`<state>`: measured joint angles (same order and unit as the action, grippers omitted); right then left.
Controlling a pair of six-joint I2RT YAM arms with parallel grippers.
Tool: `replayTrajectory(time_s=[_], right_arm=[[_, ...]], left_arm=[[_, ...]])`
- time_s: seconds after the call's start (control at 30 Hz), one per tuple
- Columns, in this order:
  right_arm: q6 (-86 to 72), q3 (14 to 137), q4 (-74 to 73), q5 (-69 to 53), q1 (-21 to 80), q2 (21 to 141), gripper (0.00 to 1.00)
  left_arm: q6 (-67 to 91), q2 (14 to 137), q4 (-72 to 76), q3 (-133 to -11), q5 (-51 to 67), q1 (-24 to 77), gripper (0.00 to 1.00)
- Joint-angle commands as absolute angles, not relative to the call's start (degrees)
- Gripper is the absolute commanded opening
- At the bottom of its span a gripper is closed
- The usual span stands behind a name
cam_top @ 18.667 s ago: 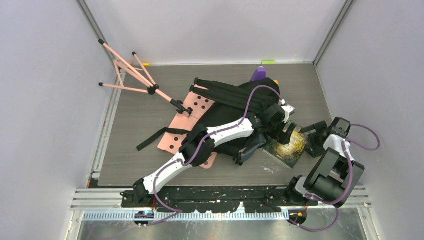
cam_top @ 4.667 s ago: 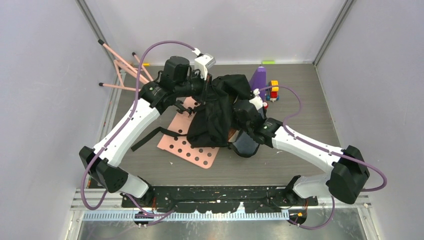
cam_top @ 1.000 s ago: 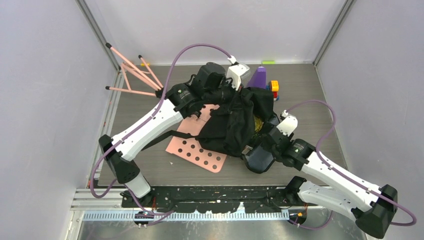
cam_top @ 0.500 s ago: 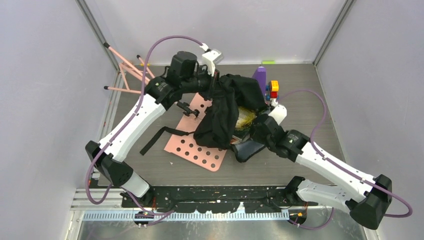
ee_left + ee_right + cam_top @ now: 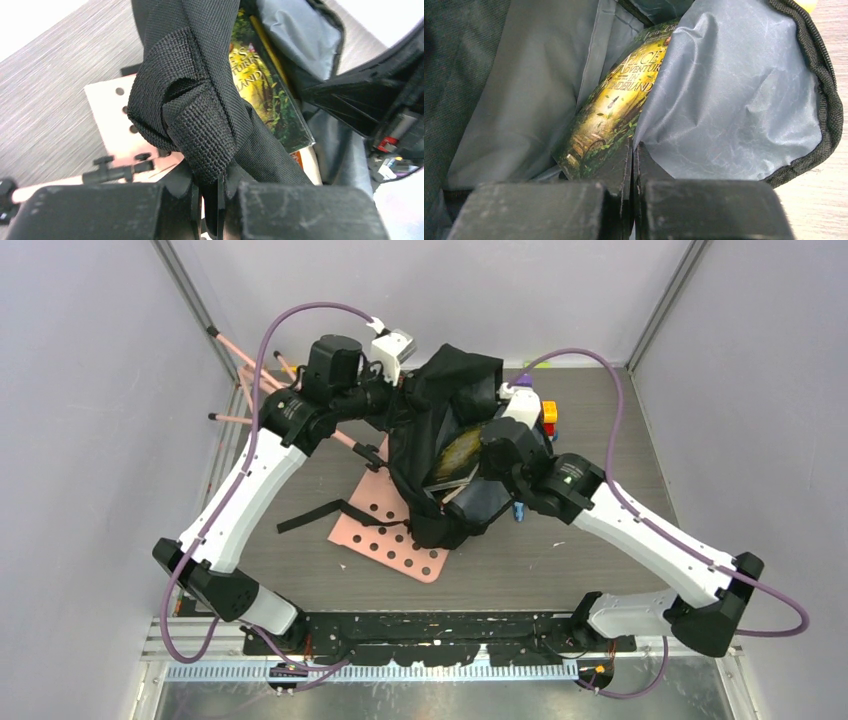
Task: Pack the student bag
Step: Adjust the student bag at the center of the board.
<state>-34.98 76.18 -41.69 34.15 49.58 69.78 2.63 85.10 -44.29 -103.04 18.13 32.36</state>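
You are hanging the student bag (image 5: 455,375) far-to-near, mouth rightward.
Left end effector (image 5: 216,186) is gripping its fabric; right end effector (image 5: 633,155), closed, is facing a book (image 5: 611,117), legible only wrist-side.

The right gripper (image 5: 633,150) sits at 6 o'clock, its two black fingers pressed together, with the tips meeting at the lower edge of a book (image 5: 616,107). The book has a green-gold cover reading Alice's Adventures in Wonderland. It lies tilted inside the student bag (image 5: 734,100), running from 6 toward 12 o'clock between folds of grey lining. The bag's black zippered rim (image 5: 826,85) curves from 1 to 4 o'clock. Wood-grain table (image 5: 819,205) shows at 4 to 5 o'clock.
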Motion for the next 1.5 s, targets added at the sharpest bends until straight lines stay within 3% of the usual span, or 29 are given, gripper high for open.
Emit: replayTrajectory(time_s=[0.0,0.17,0.37,0.63,0.77,0.8,0.93,1.0,1.17,1.3,1.47], right_arm=[[-31.5,78.6,-22.3,35.7,52.0,70.7,0.01],[-24.1,90.4,-22.9,38.4,55.2,77.0,0.01],[-18.6,95.8,-21.3,40.6,56.6,79.3,0.01],[-19.1,84.8,-17.1,41.0,58.4,79.7,0.01],[-25.8,77.5,-14.0,35.7,58.4,82.3,0.01],[-26.6,75.2,-12.7,34.5,58.3,82.6,0.01],[-29.8,72.5,-8.1,29.7,58.1,85.3,0.01],[-30.5,72.0,-7.8,28.4,58.0,87.1,0.01],[-32.8,70.6,-7.4,26.8,57.6,90.2,0.01],[-33.2,69.7,-7.0,26.2,57.5,90.2,0.01],[-32.8,70.9,-8.1,26.1,57.5,89.1,0.01]], left_arm=[[-1.4,80.9,-39.0,-102.9,8.1,31.0,0.03],[-0.6,78.8,-38.4,-102.0,11.0,28.8,0.06],[1.5,81.1,-39.4,-101.4,14.2,27.6,0.04],[2.0,78.8,-37.8,-92.9,8.9,26.5,0.02],[1.9,74.4,-35.7,-87.6,3.4,26.5,0.08],[1.7,73.1,-35.3,-86.3,2.9,26.5,0.13],[2.2,67.8,-35.2,-83.4,3.7,26.5,0.63],[3.7,65.8,-35.6,-82.9,5.1,26.5,0.77],[6.7,61.3,-35.5,-80.5,8.3,26.5,0.91],[6.7,61.3,-37.6,-77.9,4.3,26.5,0.98],[9.4,63.0,-39.3,-76.6,-6.3,26.5,1.00]])
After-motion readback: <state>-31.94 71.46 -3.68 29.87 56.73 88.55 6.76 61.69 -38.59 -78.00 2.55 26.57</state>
